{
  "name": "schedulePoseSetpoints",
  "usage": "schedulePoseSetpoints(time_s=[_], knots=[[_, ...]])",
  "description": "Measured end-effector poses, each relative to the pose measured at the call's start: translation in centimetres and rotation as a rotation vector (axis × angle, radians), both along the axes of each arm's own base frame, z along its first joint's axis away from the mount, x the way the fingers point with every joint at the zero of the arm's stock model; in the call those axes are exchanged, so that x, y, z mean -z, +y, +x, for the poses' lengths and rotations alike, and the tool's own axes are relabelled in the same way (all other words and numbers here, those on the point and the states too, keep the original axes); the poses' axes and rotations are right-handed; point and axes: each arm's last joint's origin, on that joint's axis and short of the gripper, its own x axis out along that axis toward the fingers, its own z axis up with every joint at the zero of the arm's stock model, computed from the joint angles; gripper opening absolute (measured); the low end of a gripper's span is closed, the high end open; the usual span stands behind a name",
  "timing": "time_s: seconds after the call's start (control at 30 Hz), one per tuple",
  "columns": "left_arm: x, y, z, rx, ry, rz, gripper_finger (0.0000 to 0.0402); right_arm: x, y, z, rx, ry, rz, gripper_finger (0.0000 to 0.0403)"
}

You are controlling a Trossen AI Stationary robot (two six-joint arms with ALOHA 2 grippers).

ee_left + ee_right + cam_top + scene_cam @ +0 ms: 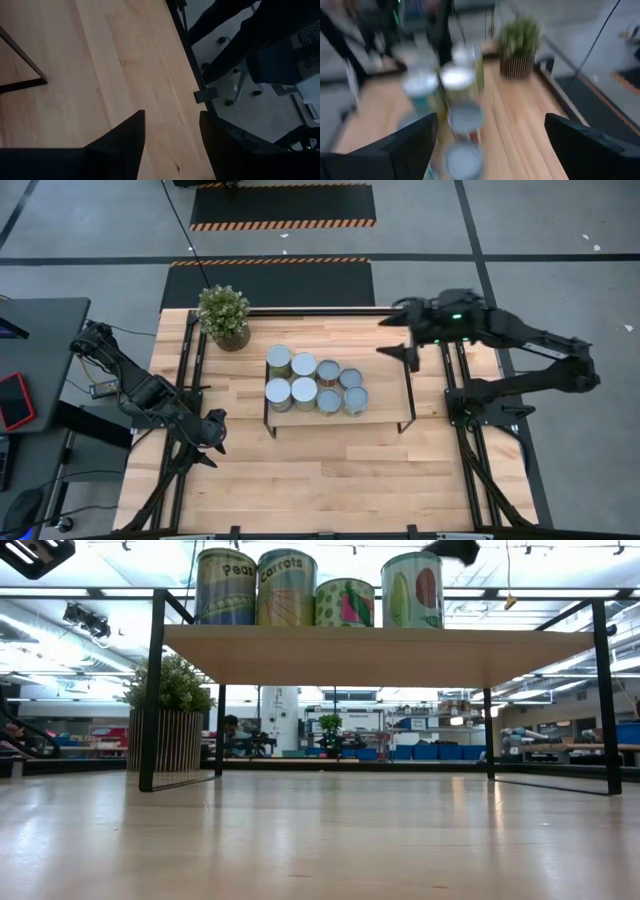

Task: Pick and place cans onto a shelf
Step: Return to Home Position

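Low view: rear row out of sight behind four front cans (285, 587)

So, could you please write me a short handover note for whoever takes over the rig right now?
Left tool: open, empty, well above the bare tabletop on its left side.
Right tool: open, empty, raised by the right end of the shelf, facing the row of tins.
Cans: all eight stand on the shelf in two rows, on its left two thirds, near the plant.
Done: placing, by the look of it.
Left: probably only parking both arms.
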Motion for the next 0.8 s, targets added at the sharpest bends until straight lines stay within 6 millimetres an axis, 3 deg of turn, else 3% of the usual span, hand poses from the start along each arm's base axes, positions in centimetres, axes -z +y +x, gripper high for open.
schedulePoseSetpoints(time_s=[0.17,0.37,0.67,0.8], knots=[[0.0,0.0,0.0,0.0,0.0,0.0,0.0194,-2.1,0.7,-2.9,0.061,-0.161,0.055,0.0373],[0.0,0.2,0.2,-0.015,-0.064,0.068,0.0192,-2.6,1.5,-6.1,0.112,-0.24,0.148,0.0373],[-1.5,0.3,1.7,-0.207,-0.382,0.198,0.0195,1.1,2.1,-8.3,0.149,-0.341,0.31,0.0373],[-2.8,0.6,2.5,-0.361,-0.517,0.158,0.0196,3.8,2.2,-8.6,0.16,-0.4,0.379,0.0373]])
